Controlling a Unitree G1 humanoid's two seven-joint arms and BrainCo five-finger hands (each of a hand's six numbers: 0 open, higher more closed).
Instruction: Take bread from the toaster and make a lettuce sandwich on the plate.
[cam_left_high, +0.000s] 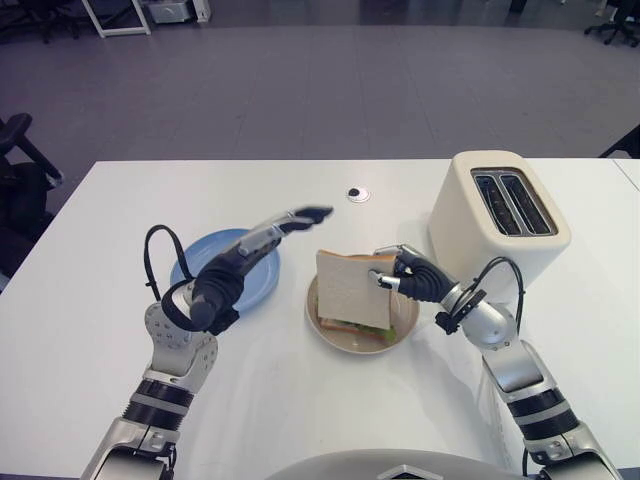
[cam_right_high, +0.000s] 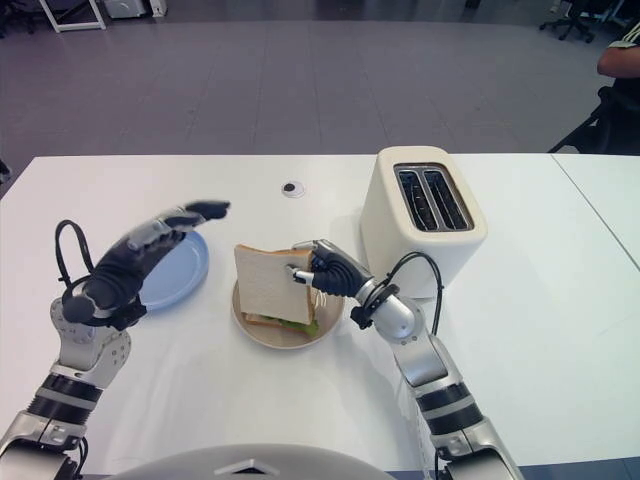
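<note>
White bench (cam_left_high: 90, 260), toaster (cam_left_high: 497, 215) slots empty. My right hand (cam_left_high: 415, 277) pinches the top bread slice (cam_left_high: 352, 288) by its edge, tilted over the lettuce (cam_left_high: 365, 330) on the tan plate (cam_left_high: 405, 322), probably so I can lay it flat. Left hand (cam_left_high: 240, 265) is spread above the blue plate (cam_left_high: 262, 285), out of the way.

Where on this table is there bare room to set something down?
Bare table: the far left corner behind the blue plate, and the near strip before the sandwich plate. Crowded: between that plate and the toaster, where the right hand holds a bread slice.
</note>
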